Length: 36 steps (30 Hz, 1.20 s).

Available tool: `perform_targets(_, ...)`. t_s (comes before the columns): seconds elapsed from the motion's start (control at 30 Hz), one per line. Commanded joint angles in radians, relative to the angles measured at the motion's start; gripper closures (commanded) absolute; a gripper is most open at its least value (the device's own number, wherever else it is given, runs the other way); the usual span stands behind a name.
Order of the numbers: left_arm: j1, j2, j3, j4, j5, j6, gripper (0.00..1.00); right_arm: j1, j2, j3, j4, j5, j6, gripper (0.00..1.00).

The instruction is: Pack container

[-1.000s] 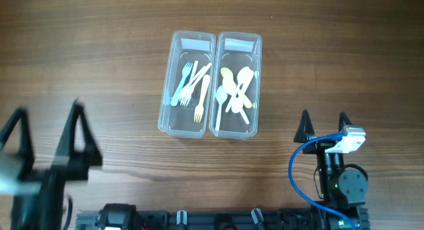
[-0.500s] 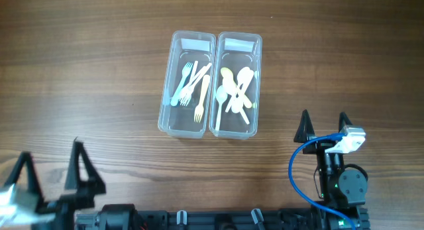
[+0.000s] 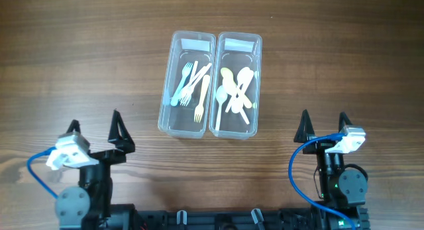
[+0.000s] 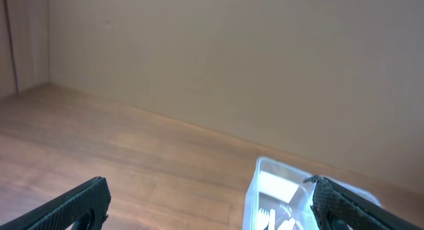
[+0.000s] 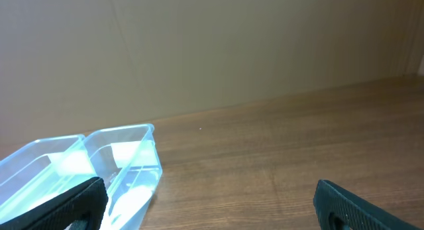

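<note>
Currently your left gripper (image 3: 95,122) and right gripper (image 3: 323,117) both sit at the near edge of the table (image 3: 86,51), jaws spread wide, nothing in them. You've got two clear bins touching side by side mid-table, well apart from both grippers: left bin (image 3: 177,126) holds forks (image 3: 189,87), right bin (image 3: 230,130) holds spoons (image 3: 236,91).

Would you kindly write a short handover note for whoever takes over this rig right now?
Left end effector: open, empty, at the front of the table.
Right end effector: open, empty, also at the front.
Two clear containers sit side by side mid-table: the left container holds forks, the right container holds spoons.
Done: all visible cutlery is packed.
Left: apparently nothing; no lids in view.
</note>
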Motion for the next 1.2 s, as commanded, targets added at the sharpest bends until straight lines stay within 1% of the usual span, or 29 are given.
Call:
perform_targets(0.0, 0.007, -0.079, -0.089, 0.018, 0.013, 0.006, 0.00, -0.004, -0.013, -0.001, 0.003, 0.018, 0.019, 0.00)
perform_targets(0.27, 0.007, -0.086, -0.168, 0.023, 0.020, 0.006, 0.00, -0.004, -0.013, -0.001, 0.003, 0.018, 0.019, 0.00)
perform_targets(0.6, 0.007, -0.086, -0.300, 0.083, 0.028, 0.006, 0.00, -0.004, -0.013, -0.001, 0.003, 0.018, 0.020, 0.00)
perform_targets(0.8, 0.007, -0.086, -0.343, 0.102, 0.029, 0.006, 0.00, -0.004, -0.013, -0.001, 0.003, 0.018, 0.019, 0.00)
perform_targets(0.97, 0.007, -0.086, -0.350, 0.123, 0.058, 0.007, 0.00, -0.004, -0.013, -0.001, 0.003, 0.018, 0.019, 0.00)
perform_targets(1.07, 0.007, -0.086, -0.350, 0.123, 0.111, 0.066, 0.00, -0.004, -0.013, -0.001, 0.003, 0.018, 0.019, 0.00)
perform_targets(1.17, 0.007, -0.086, -0.350, 0.134, 0.196, 0.180, 0.00, -0.004, -0.013, -0.001, 0.003, 0.018, 0.019, 0.00)
